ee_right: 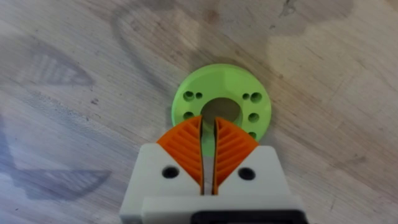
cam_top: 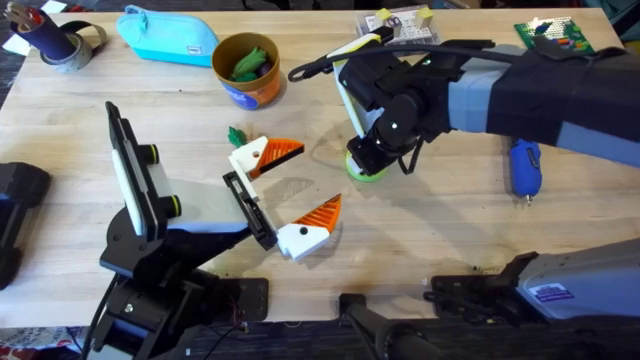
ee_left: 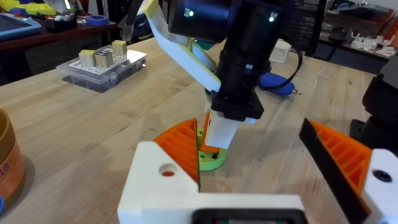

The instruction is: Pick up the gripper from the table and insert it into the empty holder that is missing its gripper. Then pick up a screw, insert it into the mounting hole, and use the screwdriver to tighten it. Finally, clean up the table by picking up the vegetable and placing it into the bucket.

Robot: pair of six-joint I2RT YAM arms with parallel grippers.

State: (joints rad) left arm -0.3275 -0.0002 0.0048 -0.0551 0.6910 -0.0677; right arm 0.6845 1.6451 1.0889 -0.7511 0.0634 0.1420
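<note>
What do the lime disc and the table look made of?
Lime green disc: looks like moulded or printed plastic, matte, uniform colour, with clean round holes. Table: light wood planks, or possibly a veneer, with visible grain, seams and a low sheen.

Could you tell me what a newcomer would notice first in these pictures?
Probably the right gripper, poised over the lime green disc mid-table, its orange fingers nearly closed above the disc's centre hole. Next, the left gripper, its white and orange fingers spread wide above the table, with the small green vegetable lying just beyond. Behind that stands the bucket, with green pieces already inside.
</note>
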